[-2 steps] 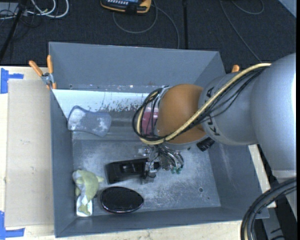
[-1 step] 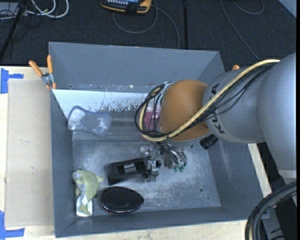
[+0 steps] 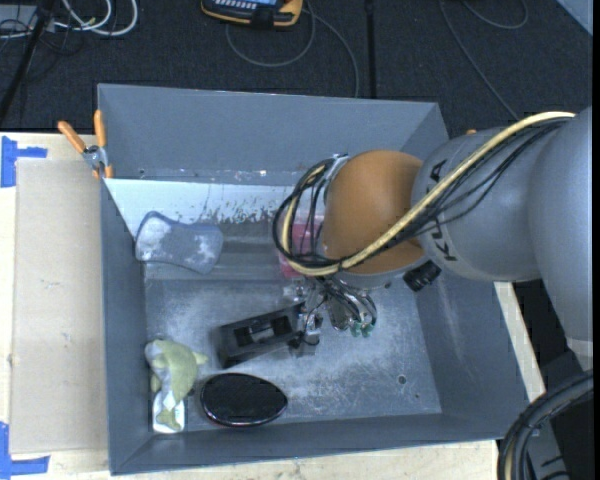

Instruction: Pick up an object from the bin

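The arm point(image 3: 510, 228) reaches into the grey bin point(image 3: 120, 298), its jaws at the right end of a black stapler-like bar point(image 3: 252, 335) lying mid-floor. I cannot tell whether they are open or closed. Best to straddle the bar's narrow width, clear of the black oval disc point(image 3: 243, 399) nearby.

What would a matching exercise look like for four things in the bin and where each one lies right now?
Things:
1. black oval disc
2. pale green crumpled thing
3. clear plastic piece
4. black stapler-like tool

Places:
A. upper left, by the far wall
B. middle of the floor, next to the gripper
C. lower-left corner
D. lower edge, just right of the green thing

Pairs: 1-D, 2-C, 3-A, 4-B
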`<state>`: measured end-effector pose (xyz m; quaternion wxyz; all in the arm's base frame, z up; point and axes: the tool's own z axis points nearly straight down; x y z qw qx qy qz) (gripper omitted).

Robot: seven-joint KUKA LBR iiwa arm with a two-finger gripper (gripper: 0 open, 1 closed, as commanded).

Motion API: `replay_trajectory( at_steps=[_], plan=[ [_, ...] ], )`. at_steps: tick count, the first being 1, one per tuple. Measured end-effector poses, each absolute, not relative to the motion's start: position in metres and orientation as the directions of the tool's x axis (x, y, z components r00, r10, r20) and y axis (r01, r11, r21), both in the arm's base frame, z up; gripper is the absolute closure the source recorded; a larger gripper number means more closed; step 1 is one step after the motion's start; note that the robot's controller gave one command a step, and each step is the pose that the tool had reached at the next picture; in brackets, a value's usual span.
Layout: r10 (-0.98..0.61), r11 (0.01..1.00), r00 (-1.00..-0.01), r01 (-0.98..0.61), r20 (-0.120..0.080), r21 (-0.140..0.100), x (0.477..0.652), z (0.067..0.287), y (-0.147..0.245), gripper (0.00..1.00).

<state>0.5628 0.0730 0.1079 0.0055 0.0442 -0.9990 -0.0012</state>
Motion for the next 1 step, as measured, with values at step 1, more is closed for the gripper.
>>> replay_trajectory(
  at_steps=[1],
  plan=[
    [-0.088, 0.996, -0.996, -0.088, 0.009, 0.002, 0.5634, 0.1147, 0.0728, 1.00]
  ],
)
